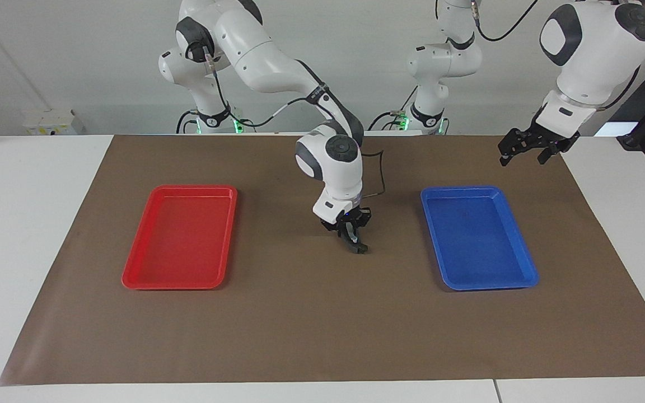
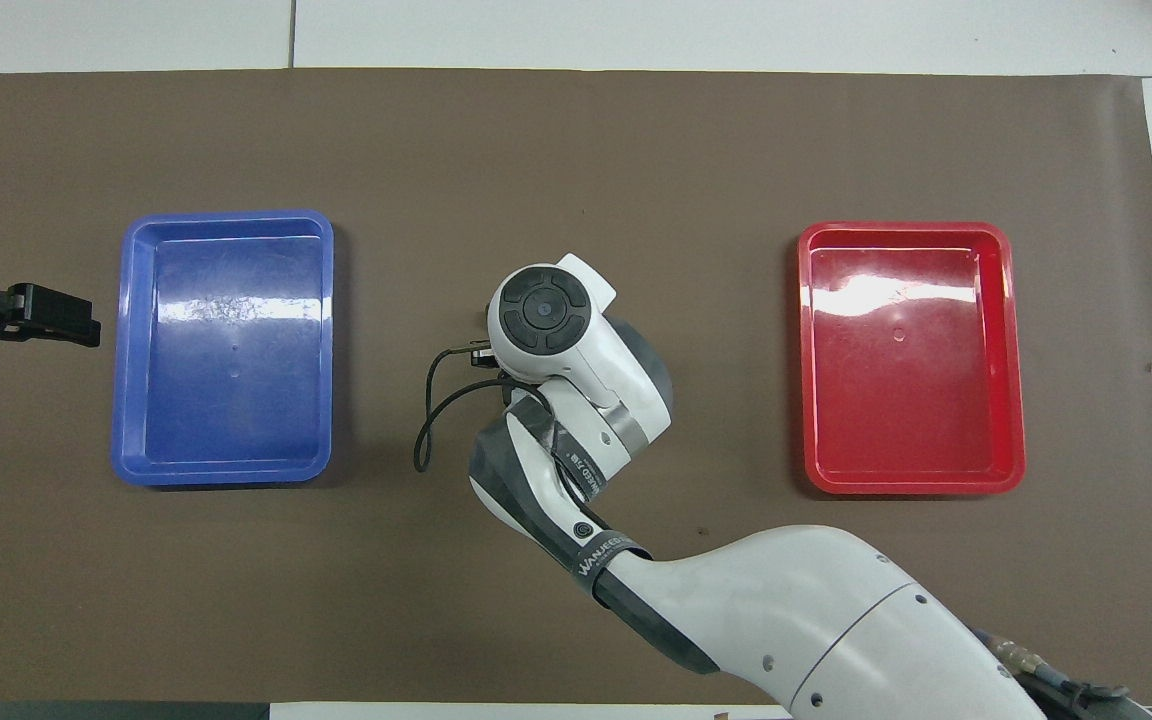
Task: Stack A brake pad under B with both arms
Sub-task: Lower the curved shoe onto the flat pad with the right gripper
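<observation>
My right gripper (image 1: 356, 244) points straight down at the brown mat between the two trays. A small dark piece (image 1: 360, 248) shows at its tip, low on the mat; I cannot tell which brake pad it is. No other pad shows in either view. In the overhead view the right arm's wrist (image 2: 546, 320) covers the gripper and whatever lies under it. My left gripper (image 1: 523, 159) hangs open and empty, raised over the mat at the left arm's end, beside the blue tray; it also shows in the overhead view (image 2: 86, 320).
A blue tray (image 1: 433, 235) lies toward the left arm's end and a red tray (image 1: 227, 235) toward the right arm's end, both empty. The brown mat (image 1: 322, 324) covers the white table. A black cable (image 2: 426, 420) loops off the right wrist.
</observation>
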